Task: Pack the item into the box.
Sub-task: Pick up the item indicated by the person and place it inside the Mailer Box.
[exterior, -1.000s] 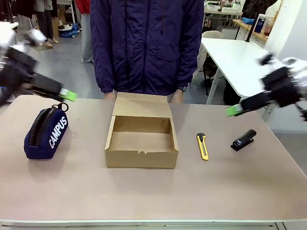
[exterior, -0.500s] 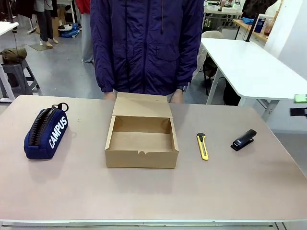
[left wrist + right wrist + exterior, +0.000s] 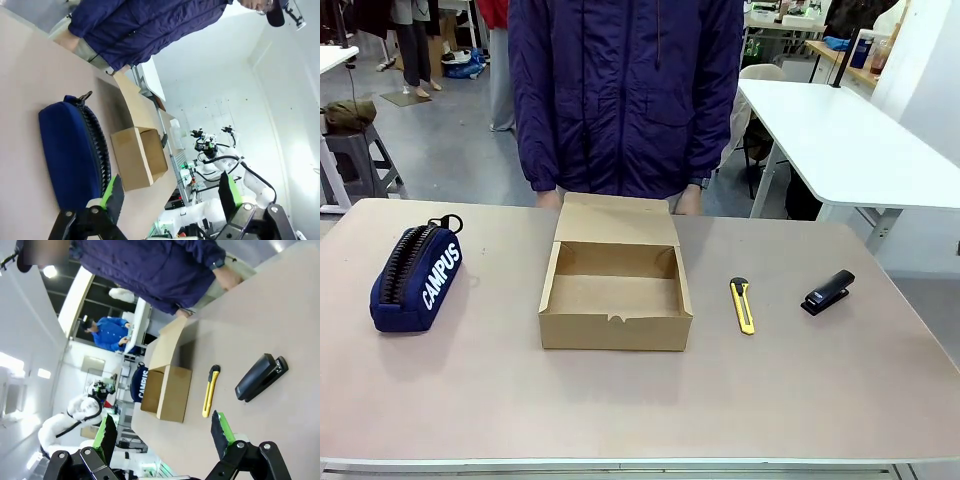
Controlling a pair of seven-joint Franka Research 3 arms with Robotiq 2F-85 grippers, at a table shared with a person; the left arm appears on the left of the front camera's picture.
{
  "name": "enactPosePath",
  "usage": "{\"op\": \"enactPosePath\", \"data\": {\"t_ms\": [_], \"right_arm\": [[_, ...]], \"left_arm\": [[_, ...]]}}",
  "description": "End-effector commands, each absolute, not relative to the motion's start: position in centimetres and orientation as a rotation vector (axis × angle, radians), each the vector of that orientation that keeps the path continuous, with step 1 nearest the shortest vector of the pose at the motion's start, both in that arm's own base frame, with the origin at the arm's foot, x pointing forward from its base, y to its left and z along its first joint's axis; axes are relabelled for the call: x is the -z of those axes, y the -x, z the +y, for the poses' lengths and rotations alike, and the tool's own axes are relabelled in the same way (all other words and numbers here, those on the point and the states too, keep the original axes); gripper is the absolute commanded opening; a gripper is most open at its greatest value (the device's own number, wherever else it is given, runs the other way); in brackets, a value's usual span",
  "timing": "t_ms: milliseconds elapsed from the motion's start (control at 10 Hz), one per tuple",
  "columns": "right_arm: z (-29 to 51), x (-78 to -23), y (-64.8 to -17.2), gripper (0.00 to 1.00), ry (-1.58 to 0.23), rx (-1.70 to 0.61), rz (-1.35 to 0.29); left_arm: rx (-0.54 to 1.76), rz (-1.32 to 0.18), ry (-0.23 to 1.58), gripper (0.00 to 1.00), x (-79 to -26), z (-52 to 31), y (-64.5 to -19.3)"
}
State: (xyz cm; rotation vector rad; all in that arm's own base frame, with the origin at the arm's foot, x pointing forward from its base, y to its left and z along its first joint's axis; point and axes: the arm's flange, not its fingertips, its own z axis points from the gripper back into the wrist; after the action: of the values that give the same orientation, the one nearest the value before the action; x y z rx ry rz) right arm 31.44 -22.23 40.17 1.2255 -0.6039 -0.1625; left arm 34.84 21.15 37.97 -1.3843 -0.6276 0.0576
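Both our right end effector [image 3: 164,432] and left end effector [image 3: 170,190] are wide open and hold nothing, and the thin yellow knife [image 3: 742,306] lies flat on the bench [image 3: 620,410] between the box [image 3: 615,330] and the stapler [image 3: 828,291], so we might just push it away.

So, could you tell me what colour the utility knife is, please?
The knife is yellow with a black tip, clearest in the front view.

The front view faces the person [image 3: 625,90] across the desk [image 3: 620,410], while both wrist views, rolled sideways, look from either end at the same box [image 3: 615,333].
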Motion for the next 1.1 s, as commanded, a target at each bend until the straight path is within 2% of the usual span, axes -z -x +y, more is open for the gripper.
{"op": "enactPosePath", "data": {"t_ms": [0,200,300,400,1000], "right_arm": [[-22.42,-39.55,-32.31,1.00,-1.214,0.170,-0.610],[-22.33,-39.32,-32.27,1.00,-1.192,0.172,-0.621],[-21.91,-39.49,-32.30,1.00,-1.075,0.188,-0.645],[-22.37,-38.67,-31.91,1.00,-1.209,0.198,-0.581],[-22.37,-38.67,-31.91,1.00,-1.209,0.198,-0.581]], "left_arm": [[-0.020,-0.670,1.384,1.00,-39.85,20.36,-35.48],[-0.022,-0.680,1.359,1.00,-40.28,20.05,-35.90],[-0.054,-0.671,1.262,1.00,-40.58,19.39,-36.38],[-0.018,-0.650,1.371,1.00,-39.79,19.90,-36.04],[-0.018,-0.650,1.371,1.00,-39.79,19.90,-36.04]]}}
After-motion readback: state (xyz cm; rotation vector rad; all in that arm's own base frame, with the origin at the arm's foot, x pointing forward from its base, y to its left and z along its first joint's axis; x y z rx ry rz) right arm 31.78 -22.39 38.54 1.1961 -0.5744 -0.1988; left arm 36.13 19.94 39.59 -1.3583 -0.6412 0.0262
